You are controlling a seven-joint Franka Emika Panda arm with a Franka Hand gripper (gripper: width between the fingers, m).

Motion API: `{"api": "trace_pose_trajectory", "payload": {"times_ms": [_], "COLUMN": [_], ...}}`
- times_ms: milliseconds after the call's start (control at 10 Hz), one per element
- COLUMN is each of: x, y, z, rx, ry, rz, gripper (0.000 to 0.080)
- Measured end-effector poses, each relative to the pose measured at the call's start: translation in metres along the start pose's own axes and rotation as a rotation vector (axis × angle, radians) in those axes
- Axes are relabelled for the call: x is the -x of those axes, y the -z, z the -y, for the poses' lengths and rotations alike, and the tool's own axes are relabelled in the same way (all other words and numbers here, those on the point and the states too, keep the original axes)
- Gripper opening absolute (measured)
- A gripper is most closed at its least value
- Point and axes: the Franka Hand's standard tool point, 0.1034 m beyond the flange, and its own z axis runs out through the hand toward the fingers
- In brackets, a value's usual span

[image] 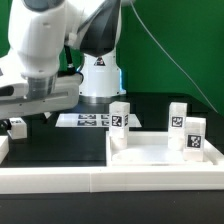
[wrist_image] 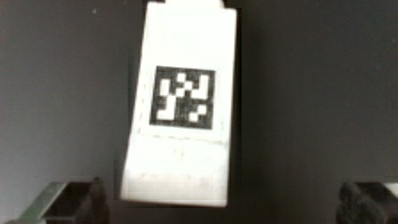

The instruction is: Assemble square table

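Note:
In the wrist view a white leg block [wrist_image: 185, 100] with a black-and-white tag lies flat on the black table, between my gripper's [wrist_image: 217, 205] two fingers. The dark fingertips [wrist_image: 71, 202] stand wide apart on either side of the block's near end, touching nothing. In the exterior view my gripper [image: 22, 118] hangs low over that leg block [image: 15, 127] at the view's far left. The white square slab [image: 150, 150] lies at the right, with three tagged leg blocks upright at its corners [image: 120, 115] [image: 178, 115] [image: 195, 134].
The marker board [image: 88, 120] lies flat behind the slab, in front of the robot base [image: 98, 78]. A long white rail [image: 100, 180] runs across the front of the table. Black tabletop [image: 60, 145] lies between my gripper and the slab.

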Motion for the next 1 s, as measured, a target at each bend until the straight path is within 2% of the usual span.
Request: {"api": "trace_pose_trajectory", "payload": {"times_ms": [100, 200, 400, 600, 1000], "x": [0.001, -0.003, -0.001, 0.007, 0.009], "y": [-0.001, -0.002, -0.003, -0.01, -0.013], "z": [0.003, 0.003, 0.0, -0.011, -0.011], "rx": [-0.011, -0.012, -0.013, -0.023, -0.031], "ry": [-0.002, 0.002, -0.002, 0.005, -0.001], "rz": [0.06, 0.073, 0.071, 0.072, 0.082], "gripper": [0.0649, 0.0649, 0.0649, 0.0649, 0.0649]}}
